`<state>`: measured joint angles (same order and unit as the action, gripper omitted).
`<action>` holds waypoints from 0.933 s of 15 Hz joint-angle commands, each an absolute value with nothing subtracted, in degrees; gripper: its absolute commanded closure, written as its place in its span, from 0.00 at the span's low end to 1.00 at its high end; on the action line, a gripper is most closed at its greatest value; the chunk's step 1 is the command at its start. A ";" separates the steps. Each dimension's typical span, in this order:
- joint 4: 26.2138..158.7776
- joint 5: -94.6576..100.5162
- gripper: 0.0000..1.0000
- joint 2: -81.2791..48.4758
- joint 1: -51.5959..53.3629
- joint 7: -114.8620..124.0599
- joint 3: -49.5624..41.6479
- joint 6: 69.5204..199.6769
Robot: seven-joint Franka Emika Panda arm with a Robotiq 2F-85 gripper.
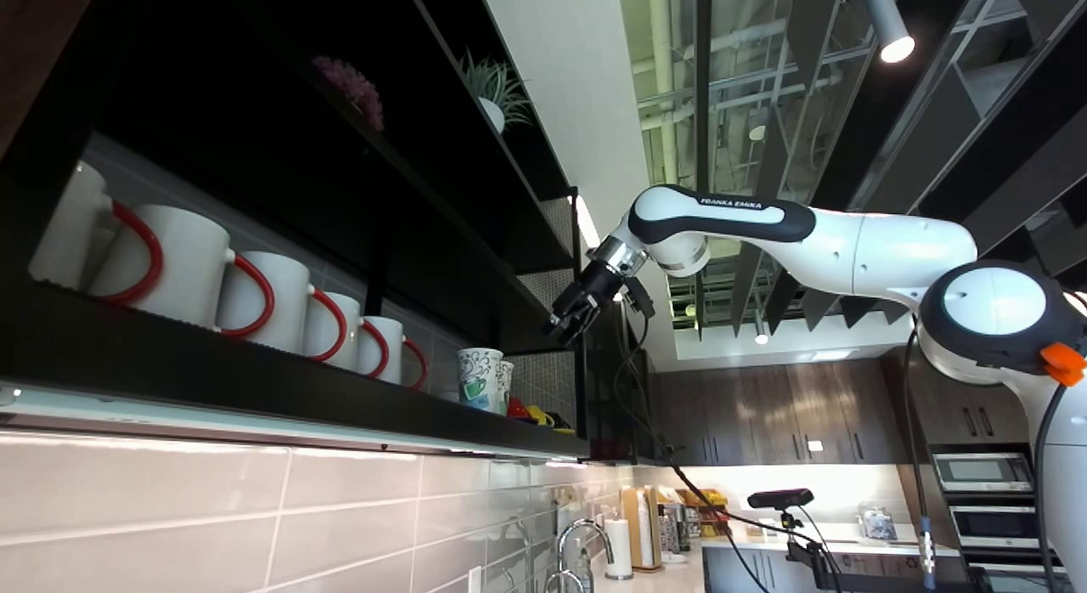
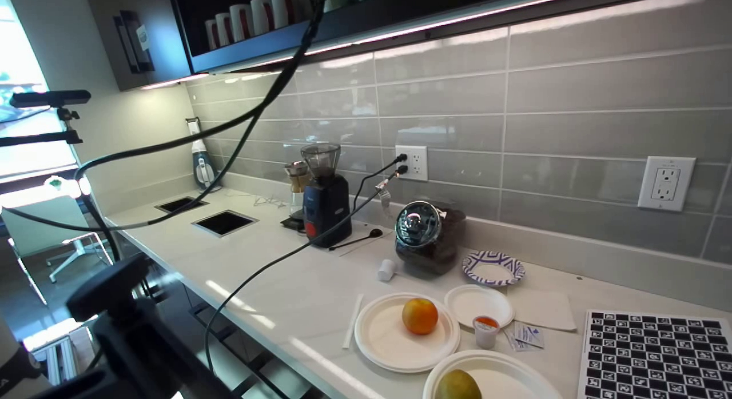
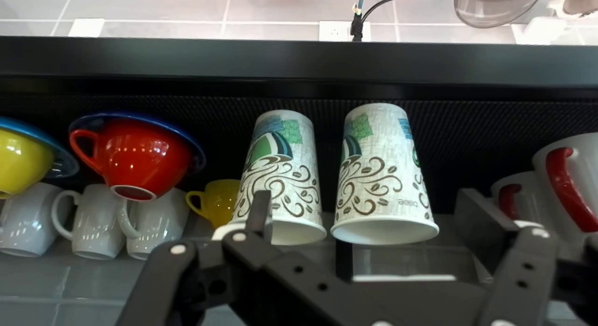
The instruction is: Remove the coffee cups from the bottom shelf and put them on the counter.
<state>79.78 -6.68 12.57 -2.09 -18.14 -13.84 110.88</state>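
Two tapered pale paper coffee cups with a green-teal and brown pattern stand side by side on the bottom shelf. In the wrist view, which is upside down, they are the left cup and the right cup. In an exterior view the nearer cup partly covers the farther cup. My gripper is open and empty, in front of the shelf and above the cups' height. In the wrist view my gripper's fingers spread either side of the right cup; one overlaps the left cup. The counter is below.
White mugs with red handles stand along the shelf beside the cups. A red cup and a yellow cup sit on the other side. A higher dark board hangs above. A grinder, jar and plates stand on the counter.
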 commanded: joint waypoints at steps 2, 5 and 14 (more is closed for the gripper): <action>77.46 -10.94 0.00 8.91 -3.26 -20.66 -15.14 115.81; 75.47 -15.62 0.00 6.28 -3.62 -23.17 -16.09 117.00; 65.91 -23.26 0.00 -1.78 -6.53 -27.80 -15.11 114.74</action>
<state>72.46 -20.87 2.66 -4.32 -25.59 -15.84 116.82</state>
